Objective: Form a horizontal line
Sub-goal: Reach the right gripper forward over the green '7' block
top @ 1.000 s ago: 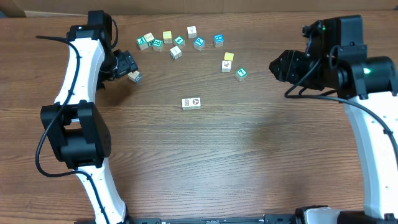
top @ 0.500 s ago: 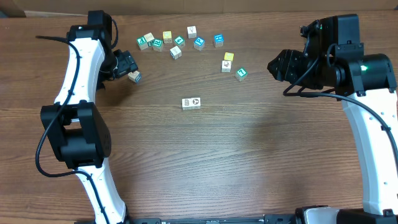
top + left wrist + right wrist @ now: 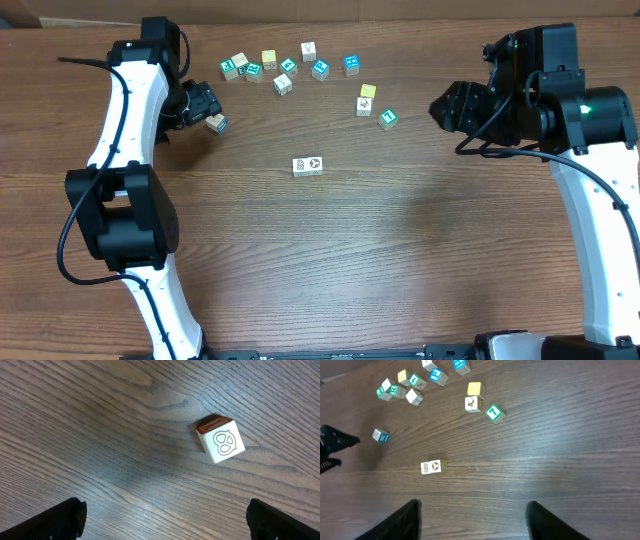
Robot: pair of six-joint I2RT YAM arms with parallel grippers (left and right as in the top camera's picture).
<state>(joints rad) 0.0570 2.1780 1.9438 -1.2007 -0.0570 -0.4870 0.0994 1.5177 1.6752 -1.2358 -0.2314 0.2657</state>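
**newbie:** Where's your line at?

**op_helper:** Your row of 2 small white-faced wooden cubes (image 3: 308, 166) sits mid brown wooden surface (image 3: 400, 250). Your left end effector (image 3: 162, 507) and right end effector (image 3: 472, 505) are both spread apart.

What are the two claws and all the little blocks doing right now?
left gripper, open, holding nothing.
right gripper, open, holding nothing, up above the wood.
pretzel cube, lying loose ahead of the left gripper, not gripped.
row of two cubes, side by side and touching, only two long.
scattered cubes, loose at the far side, not in the row.
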